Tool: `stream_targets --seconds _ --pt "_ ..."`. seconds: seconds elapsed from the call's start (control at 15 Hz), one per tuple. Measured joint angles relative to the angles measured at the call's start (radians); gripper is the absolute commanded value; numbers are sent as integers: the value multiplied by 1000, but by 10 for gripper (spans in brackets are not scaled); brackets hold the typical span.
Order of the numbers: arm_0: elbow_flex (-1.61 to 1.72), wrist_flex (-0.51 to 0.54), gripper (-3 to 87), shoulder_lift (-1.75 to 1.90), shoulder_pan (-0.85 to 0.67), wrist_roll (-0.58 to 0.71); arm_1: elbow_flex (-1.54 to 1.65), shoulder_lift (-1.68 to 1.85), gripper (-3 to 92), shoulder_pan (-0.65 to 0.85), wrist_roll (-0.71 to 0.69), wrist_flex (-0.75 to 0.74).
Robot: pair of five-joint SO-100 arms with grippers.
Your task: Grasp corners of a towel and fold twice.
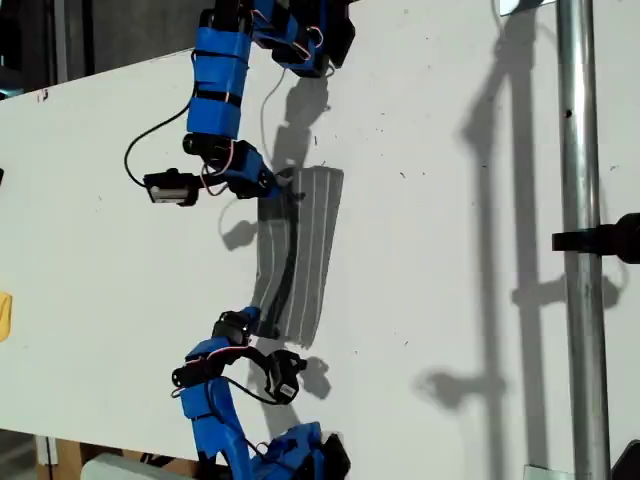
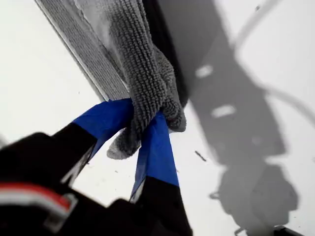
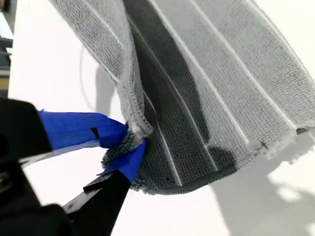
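The grey striped towel (image 1: 310, 240) lies as a long, narrow strip on the white table (image 1: 450, 250). Its edge toward the exterior view's left is raised between two blue arms. My first gripper (image 1: 272, 184) holds the strip's upper end and my second gripper (image 1: 250, 322) its lower end. My first gripper (image 2: 145, 118) is shut on a bunched corner of the towel (image 2: 142, 73). My second gripper (image 3: 129, 142) is shut on a corner of the towel (image 3: 206, 83), whose layers rise from its jaws.
A metal pole (image 1: 585, 250) runs down the exterior view's right side with a black clamp (image 1: 600, 240) on it. Shadows of the arms and pole fall across the table. A yellow object (image 1: 5, 315) sits at the exterior view's left edge.
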Motion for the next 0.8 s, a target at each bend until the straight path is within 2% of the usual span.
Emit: stream_targets --seconds 0.13,0.27,0.53,0.8 --pt "-44 35 -28 0 -23 9 5 9 -3 -5 -11 15" --pt "-2 35 -28 9 -9 -21 41 8 -3 -72 40 2" --pt "198 -84 -27 25 83 -112 190 -37 -3 -193 184 -114" --pt "327 -202 -26 25 104 -167 219 -167 -3 -227 239 -213"
